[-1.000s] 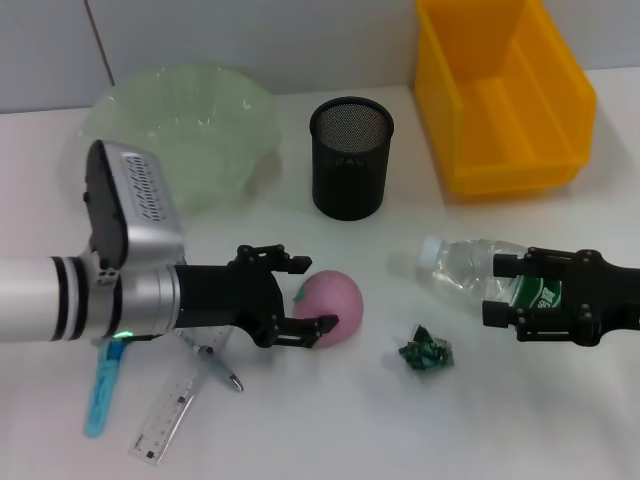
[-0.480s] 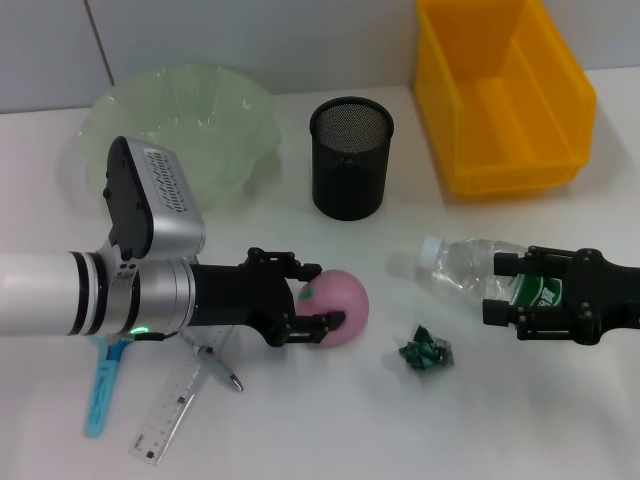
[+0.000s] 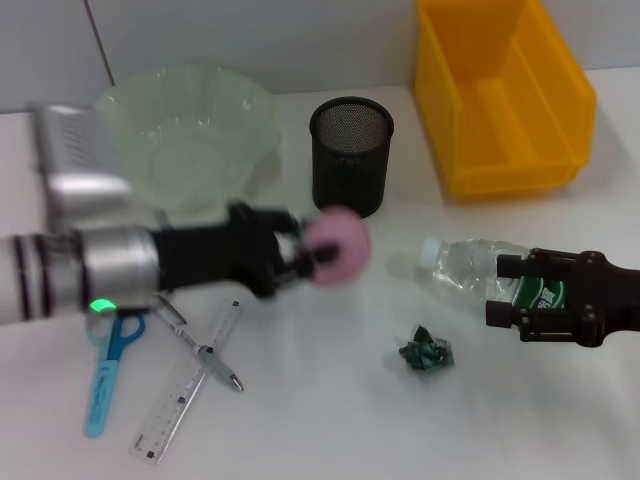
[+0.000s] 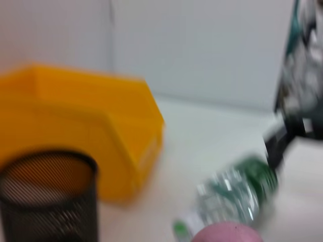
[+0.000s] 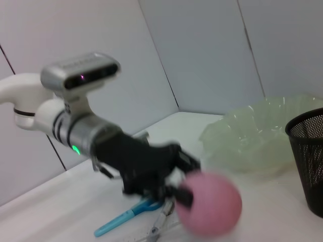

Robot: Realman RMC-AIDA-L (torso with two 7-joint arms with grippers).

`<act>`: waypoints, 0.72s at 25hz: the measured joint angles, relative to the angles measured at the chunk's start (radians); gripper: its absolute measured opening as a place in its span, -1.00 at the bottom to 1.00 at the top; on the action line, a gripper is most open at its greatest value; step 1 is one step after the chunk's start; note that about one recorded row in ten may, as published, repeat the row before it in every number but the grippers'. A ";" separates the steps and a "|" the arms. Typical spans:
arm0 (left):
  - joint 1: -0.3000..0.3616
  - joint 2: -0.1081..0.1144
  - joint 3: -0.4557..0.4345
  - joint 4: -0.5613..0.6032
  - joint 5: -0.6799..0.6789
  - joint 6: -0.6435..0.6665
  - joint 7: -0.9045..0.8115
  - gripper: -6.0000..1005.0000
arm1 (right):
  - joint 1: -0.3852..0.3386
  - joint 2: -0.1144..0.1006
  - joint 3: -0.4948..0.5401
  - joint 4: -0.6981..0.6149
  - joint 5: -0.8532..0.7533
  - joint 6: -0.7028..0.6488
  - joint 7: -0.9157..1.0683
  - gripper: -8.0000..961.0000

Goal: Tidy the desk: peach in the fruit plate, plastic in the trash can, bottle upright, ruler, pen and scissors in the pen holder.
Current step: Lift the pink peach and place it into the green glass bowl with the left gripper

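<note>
A: How's the peach (image 3: 337, 247)?
B: Round, pink, clamped in the left gripper (image 3: 305, 256) above the table, near the pen holder (image 3: 351, 157).
A: Right gripper (image 3: 505, 292)?
B: Fingers spread around the lying bottle (image 3: 470, 270); the head and left wrist views show that.

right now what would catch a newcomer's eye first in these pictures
The pink peach stands out, held in the left gripper just in front of the black mesh pen holder, near the green fruit plate. Next is the bright yellow bin at the back right, and the right gripper over the lying bottle.
</note>
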 joint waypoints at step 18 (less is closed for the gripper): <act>-0.033 -0.014 -0.166 -0.263 -0.648 -0.304 0.465 -0.49 | 0.001 0.011 0.001 -0.004 0.000 -0.002 -0.003 0.70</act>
